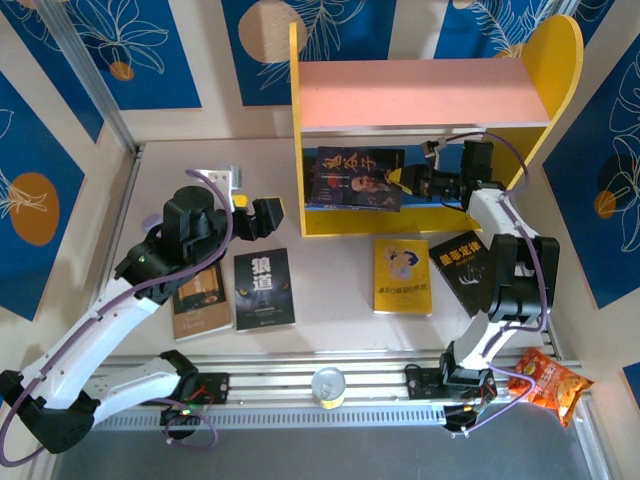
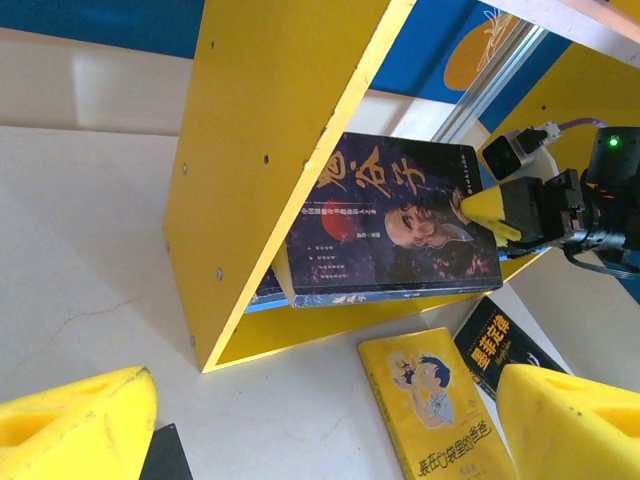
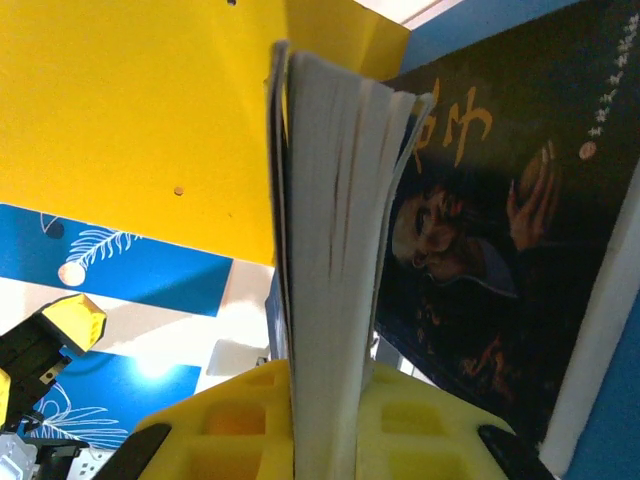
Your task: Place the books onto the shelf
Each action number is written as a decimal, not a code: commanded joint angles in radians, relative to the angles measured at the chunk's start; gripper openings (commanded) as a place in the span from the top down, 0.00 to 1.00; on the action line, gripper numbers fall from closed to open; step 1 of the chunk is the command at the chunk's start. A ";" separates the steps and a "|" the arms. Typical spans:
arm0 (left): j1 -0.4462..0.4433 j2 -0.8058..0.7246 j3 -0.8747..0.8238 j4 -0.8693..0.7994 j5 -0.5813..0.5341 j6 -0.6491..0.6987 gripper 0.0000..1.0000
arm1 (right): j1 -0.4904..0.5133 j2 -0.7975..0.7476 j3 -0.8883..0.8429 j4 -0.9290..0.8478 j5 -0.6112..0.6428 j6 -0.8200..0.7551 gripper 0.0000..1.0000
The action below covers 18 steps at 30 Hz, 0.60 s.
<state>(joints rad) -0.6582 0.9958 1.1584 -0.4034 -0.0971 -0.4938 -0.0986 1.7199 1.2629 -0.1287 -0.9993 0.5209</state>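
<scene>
Clearly the right gripper (image 1: 405,181) is clamped on the portrait book (image 1: 350,178): in its wrist view the yellow pads (image 3: 225,435) squeeze the page block from both sides, with no gap. That book sits inside the lower tier of the shelf (image 1: 420,95), tilted, with its cover facing out. In the left wrist view one corner is hidden behind the yellow side panel (image 2: 270,150), and I cannot tell whether its lower edge rests on anything. The left gripper (image 1: 255,210) hangs above the table (image 1: 330,285) left of the shelf, jaws wide apart, holding nothing. Near it lie a tan book (image 1: 203,305), half covered by the left arm (image 1: 110,320), and a black book (image 1: 264,290). A yellow book (image 1: 403,277) lies before the shelf. Beside it a second black book (image 1: 458,262) is partly hidden by the right arm (image 1: 510,275).
</scene>
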 commanded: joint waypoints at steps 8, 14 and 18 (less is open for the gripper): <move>0.009 -0.023 0.014 0.025 0.011 0.017 0.13 | 0.019 0.065 0.126 -0.074 -0.056 -0.083 0.99; 0.010 -0.028 0.011 0.018 0.002 0.021 0.13 | 0.029 0.098 0.163 -0.097 -0.056 -0.122 0.99; 0.010 -0.027 0.015 0.016 0.001 0.023 0.13 | 0.039 0.118 0.186 -0.131 -0.058 -0.157 0.99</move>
<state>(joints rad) -0.6582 0.9882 1.1584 -0.4011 -0.0975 -0.4931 -0.0692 1.8297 1.4044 -0.2272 -0.9993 0.4118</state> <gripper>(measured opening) 0.874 0.142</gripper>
